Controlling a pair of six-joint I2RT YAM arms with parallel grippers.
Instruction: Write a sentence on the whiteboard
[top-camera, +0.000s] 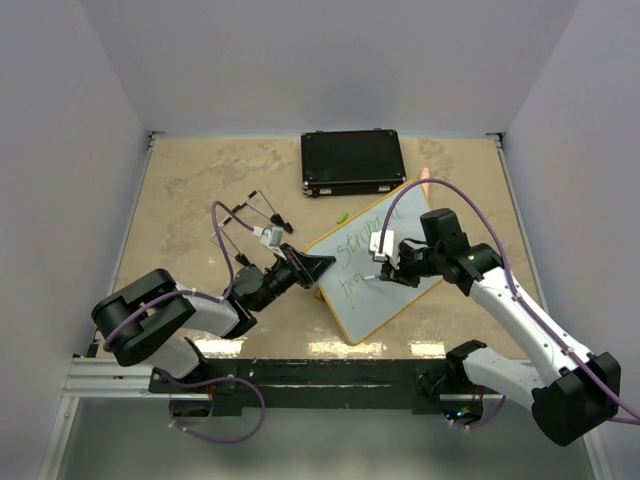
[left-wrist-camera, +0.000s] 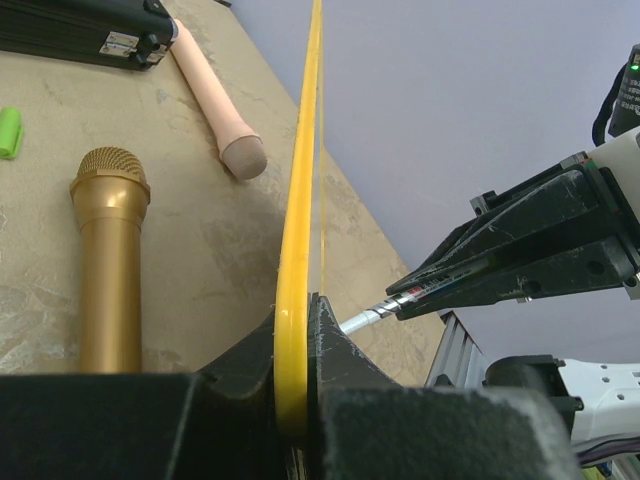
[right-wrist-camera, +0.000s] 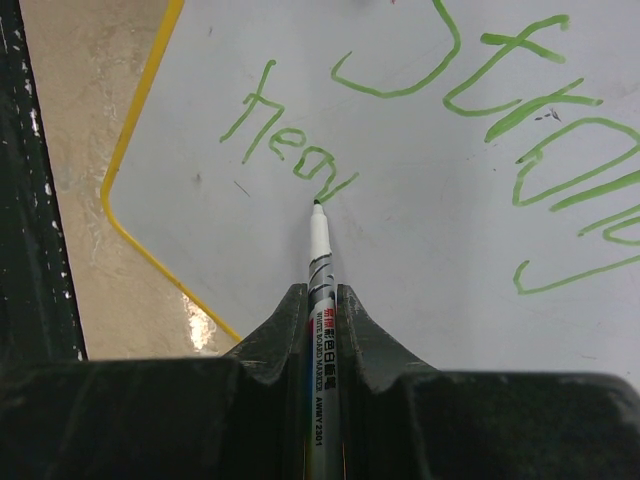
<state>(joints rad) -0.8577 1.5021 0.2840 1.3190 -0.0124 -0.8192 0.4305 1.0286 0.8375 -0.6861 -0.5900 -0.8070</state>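
At the left, the left end effector (top-camera: 312, 267) is clenched on the left corner of the whiteboard (top-camera: 372, 308), and in its wrist view the two black fingers (left-wrist-camera: 335, 345) pinch the yellow rim from either side, with the board seen edge-on. The whiteboard lies at a slant just right of the table's middle, a white panel with a thin yellow-orange rim and rounded corners, and it looks tilted rather than flat. The sentence (right-wrist-camera: 300, 150) is thin green handwriting in two lines: the upper word reads roughly "Strong" and the lower one so far "heav". A marker (right-wrist-camera: 320, 245) with a white barrel and printed label has its dark tip touching the end of the last green stroke. It is grasped by the right end effector (right-wrist-camera: 320, 300), whose jaws are closed tight around the barrel, over the board's right half. Beyond the board's far corner sits a black case (top-camera: 352, 162), with a small green cap (top-camera: 341, 216) lying between case and board. The left wrist view also shows a gold microphone (left-wrist-camera: 108, 260) and a pale pink cylinder (left-wrist-camera: 215, 95) lying on the table beside the board. A stand with thin metal rods and black joints lies left of centre. The table (top-camera: 190, 180) is mottled tan, with glare near its front edge, and plain pale lavender-grey walls close it in on three sides.
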